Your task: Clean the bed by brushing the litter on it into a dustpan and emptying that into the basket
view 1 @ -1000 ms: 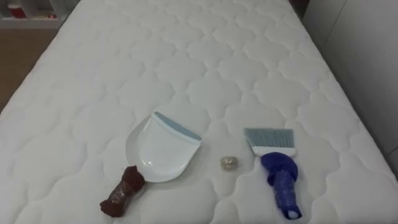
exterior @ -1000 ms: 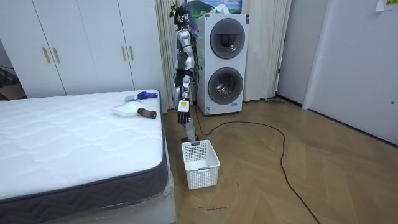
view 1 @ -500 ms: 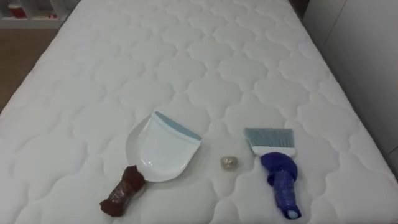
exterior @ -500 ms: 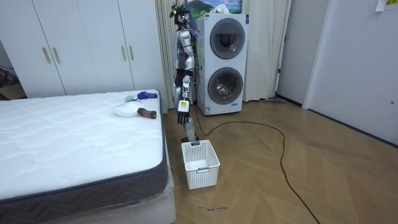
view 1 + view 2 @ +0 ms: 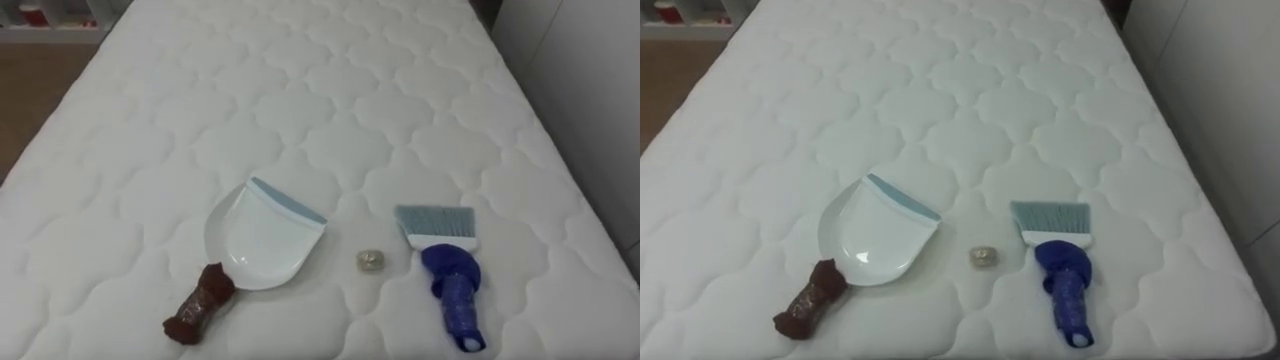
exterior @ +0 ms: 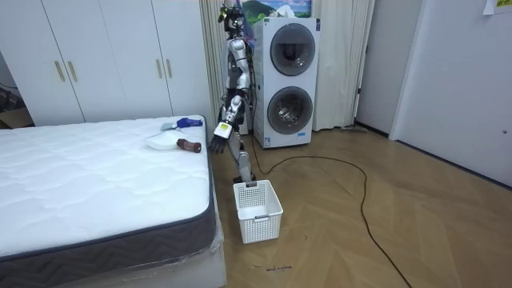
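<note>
Left robot hand [image 6: 218, 145] beside the edge of the white quilted bed [image 5: 320, 90], open
Small pale scrap [image 5: 369, 261] sits between white plastic dustpan with brown handle [image 5: 262, 238] and blue hand brush [image 5: 447, 275], both untouched; I'd take both handles, turn the pan's lip to the scrap, sweep left; brush lies near the bed's right edge, open mattress beyond

Home bedroom — bed [image 6: 96, 172], wardrobe [image 6: 104, 56], washers [image 6: 290, 80]
</note>
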You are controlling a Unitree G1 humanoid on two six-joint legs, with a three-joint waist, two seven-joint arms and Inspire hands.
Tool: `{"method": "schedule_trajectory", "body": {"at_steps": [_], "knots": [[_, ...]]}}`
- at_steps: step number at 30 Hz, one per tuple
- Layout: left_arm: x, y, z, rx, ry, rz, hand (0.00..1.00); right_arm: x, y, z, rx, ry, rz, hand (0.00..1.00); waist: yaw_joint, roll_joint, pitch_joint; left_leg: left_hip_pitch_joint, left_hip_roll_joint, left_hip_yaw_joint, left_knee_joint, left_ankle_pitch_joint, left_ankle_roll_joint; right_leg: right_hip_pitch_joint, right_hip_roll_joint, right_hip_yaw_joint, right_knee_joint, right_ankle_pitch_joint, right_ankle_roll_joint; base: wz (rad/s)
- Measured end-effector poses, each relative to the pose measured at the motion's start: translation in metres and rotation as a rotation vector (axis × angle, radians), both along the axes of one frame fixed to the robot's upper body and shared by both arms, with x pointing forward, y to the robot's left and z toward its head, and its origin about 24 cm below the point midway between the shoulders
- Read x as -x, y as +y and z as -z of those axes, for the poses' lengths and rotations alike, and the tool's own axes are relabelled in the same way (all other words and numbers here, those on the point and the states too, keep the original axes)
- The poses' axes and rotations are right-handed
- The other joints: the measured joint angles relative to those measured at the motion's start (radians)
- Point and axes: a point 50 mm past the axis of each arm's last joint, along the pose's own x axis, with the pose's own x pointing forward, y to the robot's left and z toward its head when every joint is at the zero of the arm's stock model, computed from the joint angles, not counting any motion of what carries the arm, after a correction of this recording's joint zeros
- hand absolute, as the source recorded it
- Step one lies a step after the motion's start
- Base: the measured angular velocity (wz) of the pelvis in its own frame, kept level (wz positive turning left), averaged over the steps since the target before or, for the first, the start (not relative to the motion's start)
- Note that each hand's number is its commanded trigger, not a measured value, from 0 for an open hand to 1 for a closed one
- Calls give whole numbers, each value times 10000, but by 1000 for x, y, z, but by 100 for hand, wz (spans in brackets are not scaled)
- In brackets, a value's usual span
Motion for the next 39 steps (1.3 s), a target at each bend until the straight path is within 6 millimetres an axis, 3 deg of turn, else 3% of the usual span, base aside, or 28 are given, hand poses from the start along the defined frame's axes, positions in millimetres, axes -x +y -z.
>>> {"method": "schedule_trajectory", "body": {"at_steps": [4, 7, 13, 19, 26, 39], "knots": [[-25, -2, -19, -544, -1734, 186, 0, -1, 1, 0, -61, -198, -91, 0, -8, -35, 9, -7, 2, 22, -26, 0, 0, -25, 1, -23, -26, 0, 0, -2], [-43, -7, -34, -742, -2995, 497, 0, -4, 2, 0, -171, -396, 138, 0, 34, -89, 61, -21, 3, 41, 24, 0, 0, -20, -9, -50, -27, 0, 0, 0], [-60, -17, -44, -664, -3958, 1000, 0, -15, 4, -1, -424, -1054, 599, 0, -59, -67, 60, -99, -3, 98, 123, 0, 1, -31, -58, -358, -42, 0, 1, 1], [-64, -25, -43, -503, -4034, 1350, 0, -21, 5, -2, -591, -1306, 674, 0, -256, 28, 1, -356, 7, 182, 246, 0, 0, -180, -55, -365, -176, 38, 3, 0], [-68, -32, -40, -324, -3893, 1751, 0, -21, 8, -1, -988, -1263, 599, 0, -340, 122, 1, -529, 12, 173, 310, 0, 0, -306, -58, -380, -137, 46, -2, 0], [-81, -40, -28, -13, -3146, 2362, 0, -42, 7, -4, -973, -1667, 373, 0, -486, 280, 87, -1910, 158, 179, 1012, 3, 5, -1577, -23, -411, 307, 153, -20, 1]]}}
